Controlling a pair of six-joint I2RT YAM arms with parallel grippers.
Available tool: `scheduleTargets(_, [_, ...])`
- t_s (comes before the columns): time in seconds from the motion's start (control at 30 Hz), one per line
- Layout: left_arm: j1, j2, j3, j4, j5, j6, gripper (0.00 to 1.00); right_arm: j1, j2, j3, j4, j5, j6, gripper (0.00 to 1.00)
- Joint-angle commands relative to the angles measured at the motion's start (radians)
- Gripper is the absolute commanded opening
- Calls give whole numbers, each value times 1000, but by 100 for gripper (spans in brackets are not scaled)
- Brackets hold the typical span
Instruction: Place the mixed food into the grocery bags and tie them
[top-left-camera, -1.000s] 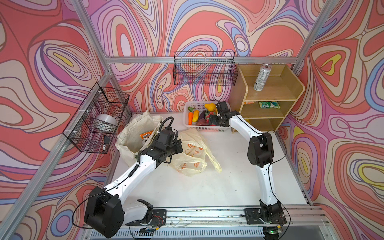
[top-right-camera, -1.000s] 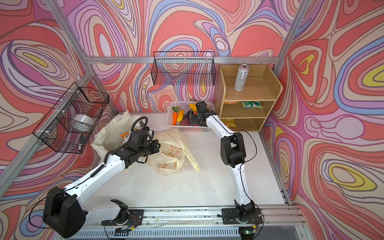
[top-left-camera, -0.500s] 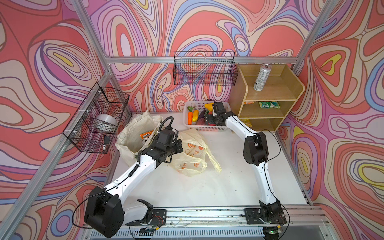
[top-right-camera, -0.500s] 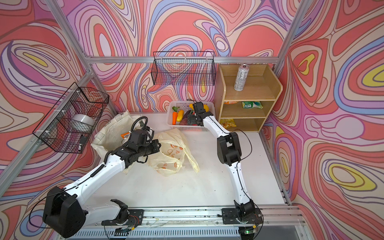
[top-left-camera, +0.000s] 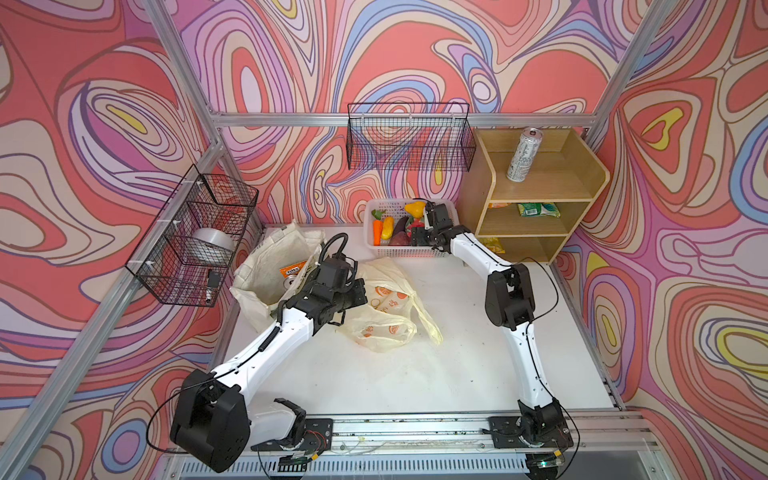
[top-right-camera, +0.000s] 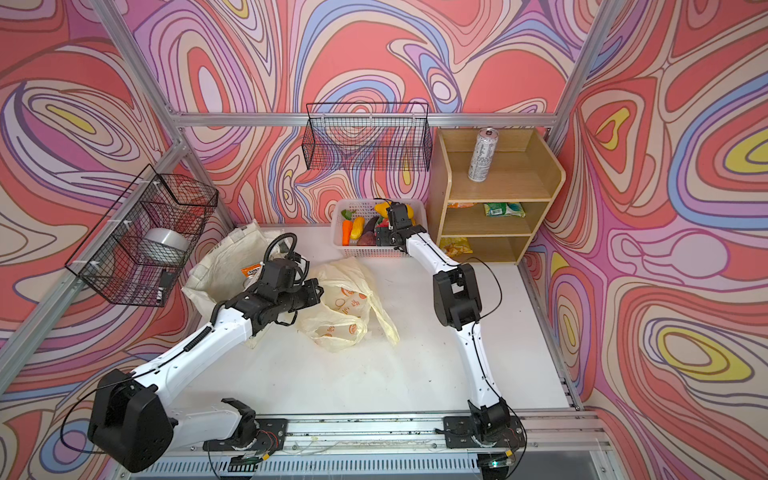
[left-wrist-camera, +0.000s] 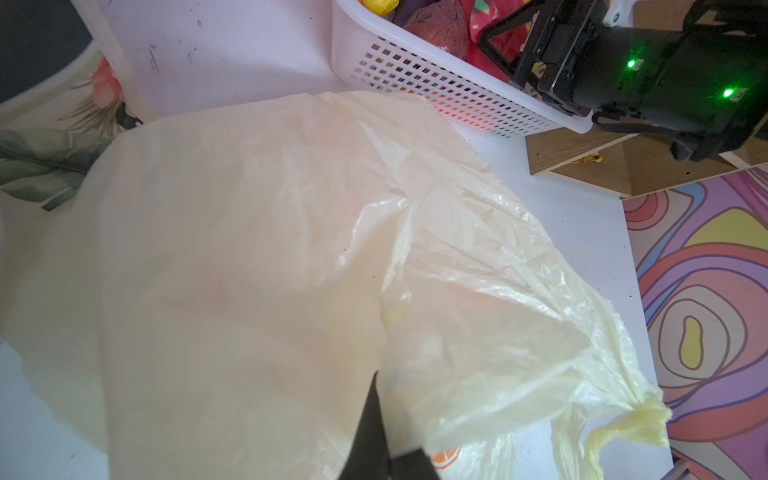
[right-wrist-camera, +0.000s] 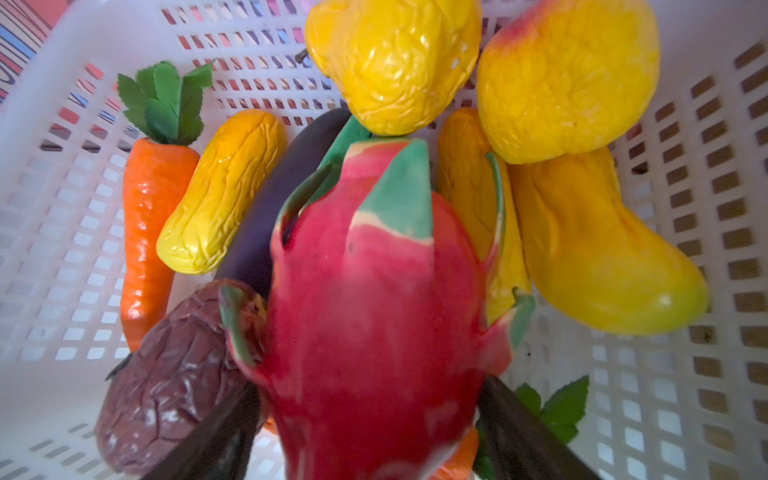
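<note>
A: In the white basket (right-wrist-camera: 62, 257) at the back of the table (top-left-camera: 415, 374), what is seen?

B: Toy food is piled there: a carrot (right-wrist-camera: 145, 232), an eggplant (right-wrist-camera: 270, 216), a yellow mango (right-wrist-camera: 602, 257). A red dragon fruit (right-wrist-camera: 365, 270) is found in the middle of the pile.

A: Is it held by the right gripper (right-wrist-camera: 368, 386)?

B: The jaws are spread wide, and the dragon fruit is set between them. The fingers (right-wrist-camera: 216, 436) are seen right against its sides. Whether it is squeezed cannot be told.

A: And the left gripper (left-wrist-camera: 373, 407)?

B: It is shut tight. A fold of the yellow plastic bag (top-left-camera: 386, 307) is pinched in it and held up. The bag is spread out in the middle of the table, near the basket.

A: Where is the cloth bag (top-left-camera: 266, 266) found?

B: It is laid open just beside the plastic bag, on the left arm's side. An orange packet (top-left-camera: 293, 271) is seen inside it.

A: And the can (top-left-camera: 523, 156)?

B: It is stood upright on top of the wooden shelf (top-left-camera: 540, 187). A green packet (top-left-camera: 538, 209) is laid one level below.
</note>
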Motion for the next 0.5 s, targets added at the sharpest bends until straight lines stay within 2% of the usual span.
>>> scheduleTargets(0.0, [6, 1, 5, 5, 8, -12, 0, -4, -29, -59, 21, -55, 25, 72])
scheduleTargets(0.07, [7, 1, 5, 5, 10, -14, 0, -11, -59, -77, 43, -78, 39, 65])
scheduleTargets(0.13, [7, 2, 5, 4, 12, -15, 0, -15, -89, -95, 63, -93, 47, 64])
scheduleTargets(0.4, [7, -1, 3, 0, 11, -16, 0, -20, -185, -190, 99, -121, 57, 62])
scheduleTargets(0.47, [5, 0, 4, -1, 10, -15, 0, -22, -201, -222, 98, -133, 59, 68])
